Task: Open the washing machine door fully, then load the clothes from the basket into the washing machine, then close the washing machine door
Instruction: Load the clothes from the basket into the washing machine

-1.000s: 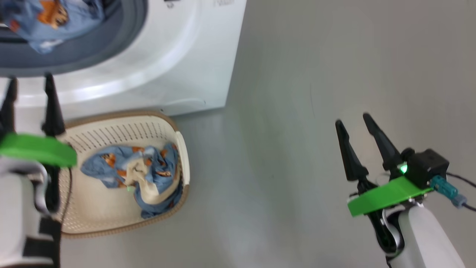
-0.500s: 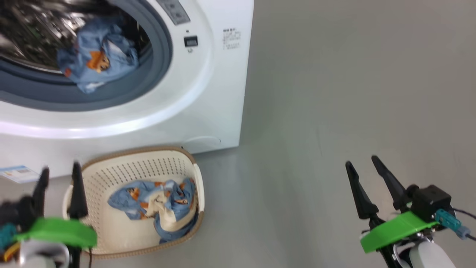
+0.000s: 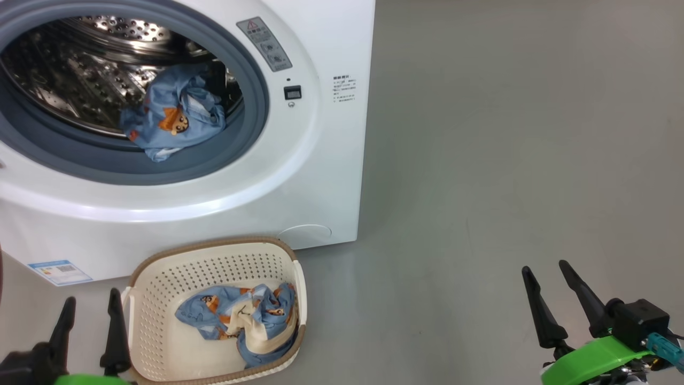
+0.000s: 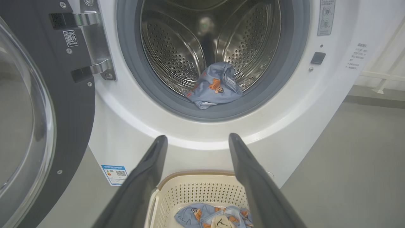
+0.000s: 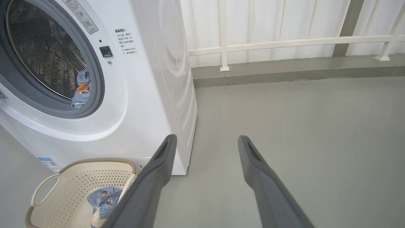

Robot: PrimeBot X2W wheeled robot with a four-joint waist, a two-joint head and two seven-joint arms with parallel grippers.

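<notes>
Since one garment (image 3: 171, 120) lies in the drum (image 3: 80, 80), step: fetch the remaining clothes (image 3: 243, 323) from the basket (image 3: 214, 245).
Washing machine door (image 4: 72, 104): wide open.
Left claw (image 3: 91, 295): apart, empty, beside basket; descend centrally onto the heap.
Right claw (image 3: 545, 266): apart, empty, well away.

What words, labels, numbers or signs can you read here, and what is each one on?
No text is legible enough to quote.
Grey sticker on the washing machine front: red warning triangle, print too small.
Printed block right of it: too small.
Blue label low on front: blurred.
QR sticker on the washing machine door: number too small.
</notes>
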